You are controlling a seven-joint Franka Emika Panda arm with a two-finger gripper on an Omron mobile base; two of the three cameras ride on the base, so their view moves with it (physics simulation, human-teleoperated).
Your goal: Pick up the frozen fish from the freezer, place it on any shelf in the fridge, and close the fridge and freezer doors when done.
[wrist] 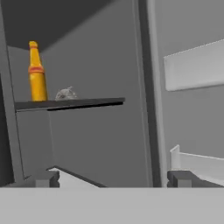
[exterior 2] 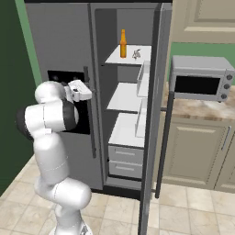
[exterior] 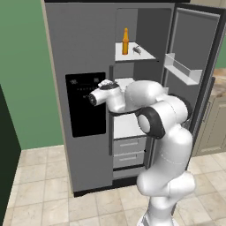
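left base view: a tall grey refrigerator. the freezer door (exterior: 79, 53) with its black dispenser panel (exterior: 86, 103) is shut. the fridge door (exterior: 194, 48) hangs wide open to the right, with a pale bin (exterior: 181, 70) on its inner side. the frozen fish (exterior: 137, 50) lies on the top shelf (exterior: 148, 56) of the fridge, just beside an orange bottle (exterior: 125, 42). my fingers (exterior: 106, 84) hover in front of the seam between the two compartments, well below that shelf.

right base view: the fridge door (exterior 2: 153, 114) shows nearly edge-on, standing between me and a microwave (exterior 2: 199, 78) on the desk (exterior 2: 202, 108). the fish (exterior 2: 136, 54) sits to the right of the bottle (exterior 2: 123, 44). my fingers (exterior 2: 82, 90) are beside the dispenser panel.

hand view: i look up at the underside of the shelf (wrist: 70, 104), with the bottle (wrist: 37, 72) and the fish (wrist: 65, 93) on top. my fingers (wrist: 113, 179) are spread wide and hold nothing. the inner face of the door, with its bins (wrist: 194, 65), fills the right side.

my judgement: the fish is placed, so the fridge door is what remains. to do it well i should pull back clear of the shelves, swing round to the door's outer side, and push on the free edge near the handle, not near the hinge. a steady sweep along the door's arc should keep my elbow out of the closing gap.
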